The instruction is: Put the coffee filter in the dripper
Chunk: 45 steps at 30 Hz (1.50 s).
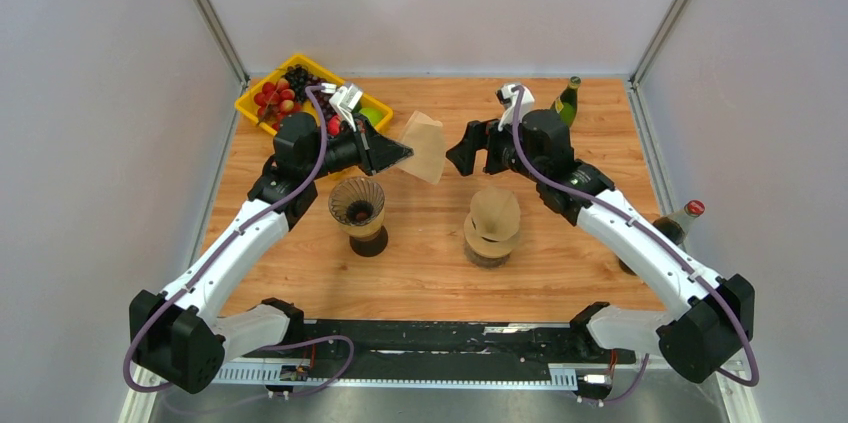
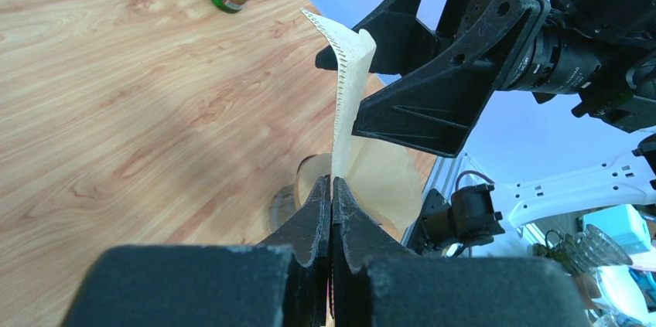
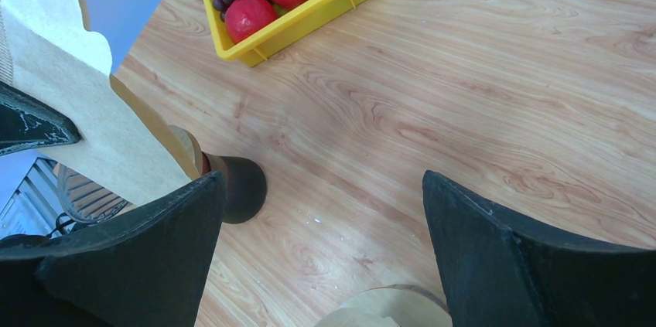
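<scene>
Pinching the coffee filter [image 1: 425, 148], left gripper [image 2: 332, 192] faces splayed right gripper [image 3: 321, 184] (dripper [image 1: 357, 205] clearest overhead).

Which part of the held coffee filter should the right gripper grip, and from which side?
Probably the free edge of the coffee filter, opposite the shut left gripper, coming from the right. It is a thin flat sheet, so the open right gripper could straddle that edge.

The wooden table [image 1: 430, 278] has a yellow tray [image 1: 247, 108] of fruit at its far left corner. The dripper [image 1: 358, 205] stands near the middle, with a pile of paper filters [image 1: 493, 225] to its right. A green bottle [image 1: 567, 100] stands at the back right, and a bottle with a red cap [image 1: 680, 221] by the right edge.
</scene>
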Available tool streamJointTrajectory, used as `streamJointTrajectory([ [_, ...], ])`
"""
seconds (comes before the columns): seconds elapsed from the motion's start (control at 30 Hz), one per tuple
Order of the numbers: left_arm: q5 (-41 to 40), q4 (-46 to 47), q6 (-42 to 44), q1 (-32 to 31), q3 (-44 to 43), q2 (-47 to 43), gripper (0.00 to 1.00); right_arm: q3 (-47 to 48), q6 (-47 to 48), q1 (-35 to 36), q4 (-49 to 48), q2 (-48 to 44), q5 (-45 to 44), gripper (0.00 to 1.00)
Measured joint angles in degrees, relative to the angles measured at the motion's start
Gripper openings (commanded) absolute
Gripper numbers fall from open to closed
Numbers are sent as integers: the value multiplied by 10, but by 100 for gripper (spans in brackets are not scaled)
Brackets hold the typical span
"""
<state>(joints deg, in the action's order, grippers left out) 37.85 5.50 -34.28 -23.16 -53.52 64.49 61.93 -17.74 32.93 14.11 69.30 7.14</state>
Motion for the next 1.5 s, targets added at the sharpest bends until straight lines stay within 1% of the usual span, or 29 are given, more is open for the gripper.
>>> streamJointTrajectory([
  [0.57, 0, 0, 0, 0, 0, 0, 0, 8, 0, 0, 1, 9, 56, 100],
  [0.9, 0, 0, -1, 0, 0, 6, 0, 8, -1, 0, 1, 9, 115, 100],
  [1.17, 7, 1, -2, 0, 0, 18, 0, 8, -2, 0, 0, 9, 128, 100],
  [1.27, 6, 1, -3, 0, 0, 21, 0, 8, -6, 0, 0, 9, 105, 100],
  [1.43, 3, -1, -2, 0, 0, 21, 0, 7, -20, 0, 2, 3, -5, 100],
  [1.5, 2, -1, -2, 0, 0, 21, 0, 7, -23, 0, 5, -1, -35, 100],
])
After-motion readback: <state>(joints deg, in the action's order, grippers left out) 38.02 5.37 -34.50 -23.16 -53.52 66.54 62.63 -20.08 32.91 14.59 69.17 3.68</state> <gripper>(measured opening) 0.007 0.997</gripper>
